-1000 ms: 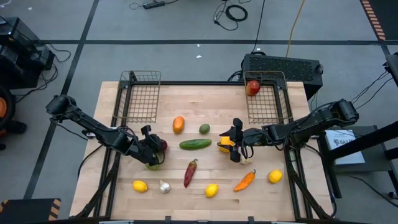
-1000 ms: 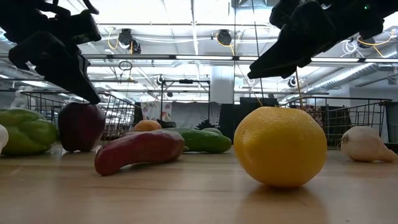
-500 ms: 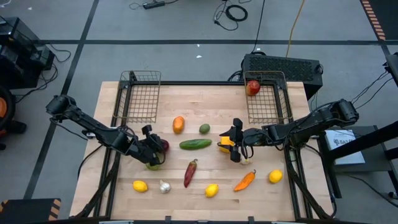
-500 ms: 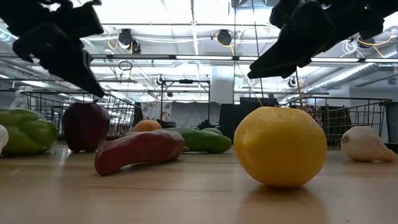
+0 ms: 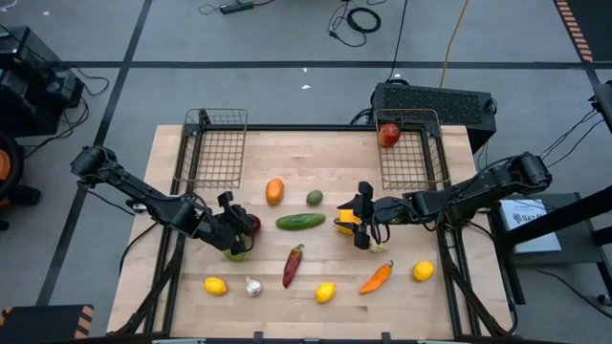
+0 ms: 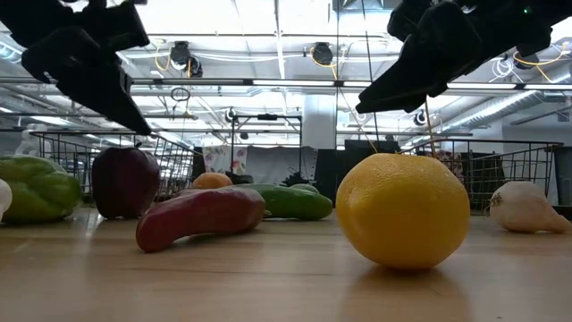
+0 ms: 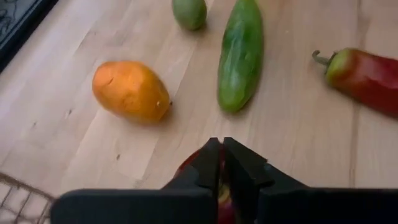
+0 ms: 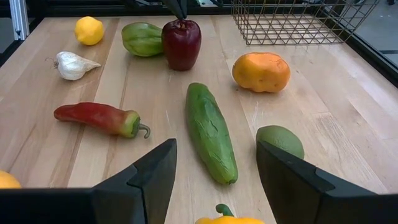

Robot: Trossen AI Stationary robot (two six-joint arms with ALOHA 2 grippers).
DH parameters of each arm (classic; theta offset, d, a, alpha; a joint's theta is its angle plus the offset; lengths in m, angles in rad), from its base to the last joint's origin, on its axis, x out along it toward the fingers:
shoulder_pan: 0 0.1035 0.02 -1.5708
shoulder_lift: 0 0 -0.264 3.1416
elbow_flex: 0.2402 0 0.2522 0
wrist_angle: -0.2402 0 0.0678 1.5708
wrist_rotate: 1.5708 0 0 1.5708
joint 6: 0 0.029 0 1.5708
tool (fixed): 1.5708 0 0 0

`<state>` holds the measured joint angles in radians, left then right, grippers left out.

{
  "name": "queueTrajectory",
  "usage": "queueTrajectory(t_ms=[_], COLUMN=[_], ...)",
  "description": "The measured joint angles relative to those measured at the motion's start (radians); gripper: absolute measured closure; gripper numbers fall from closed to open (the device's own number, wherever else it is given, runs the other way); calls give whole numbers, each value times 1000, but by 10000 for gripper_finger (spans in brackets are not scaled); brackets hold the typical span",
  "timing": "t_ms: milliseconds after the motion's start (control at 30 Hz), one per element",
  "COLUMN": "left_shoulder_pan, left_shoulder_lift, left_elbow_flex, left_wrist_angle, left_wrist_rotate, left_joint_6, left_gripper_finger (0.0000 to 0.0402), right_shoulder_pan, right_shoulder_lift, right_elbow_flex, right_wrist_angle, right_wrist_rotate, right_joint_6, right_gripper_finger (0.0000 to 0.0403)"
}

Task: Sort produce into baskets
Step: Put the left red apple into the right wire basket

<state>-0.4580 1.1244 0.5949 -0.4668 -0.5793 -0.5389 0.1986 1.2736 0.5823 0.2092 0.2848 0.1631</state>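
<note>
Left gripper [image 7: 219,163], fingers nearly pressed together, above dark apple [image 8: 181,43], frame centre-left; likely firm, smooth, slippery: grasp across its widest part. Right gripper [image 8: 216,174] spread, empty.

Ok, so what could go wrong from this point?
1. The left gripper has its fingers nearly together right over the dark red apple. Pressing down like that could roll the apple into the green vegetable beside it rather than grip it.
2. The right gripper hangs open over the yellow pepper, with the cucumber close by. Closing could nudge the cucumber.
</note>
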Motion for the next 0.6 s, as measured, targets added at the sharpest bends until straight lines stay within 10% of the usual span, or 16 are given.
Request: queueTrajectory(t_ms=[267,600], left_shoulder_pan=[-49,-68], left_shoulder_lift=[-7,-22], left_elbow_flex=[-69,-87], left_wrist_angle=[44,95], left_wrist_rotate=[-67,-103], left_joint_6=[-84,-47], left_gripper_finger=[267,261], right_shoulder_pan=[0,0], right_shoulder_lift=[0,0], right_elbow_flex=[0,0], right_wrist_angle=[-4,-4], right_wrist_rotate=[-3,-3], right_joint_6=[0,0], right_gripper_finger=[190,190])
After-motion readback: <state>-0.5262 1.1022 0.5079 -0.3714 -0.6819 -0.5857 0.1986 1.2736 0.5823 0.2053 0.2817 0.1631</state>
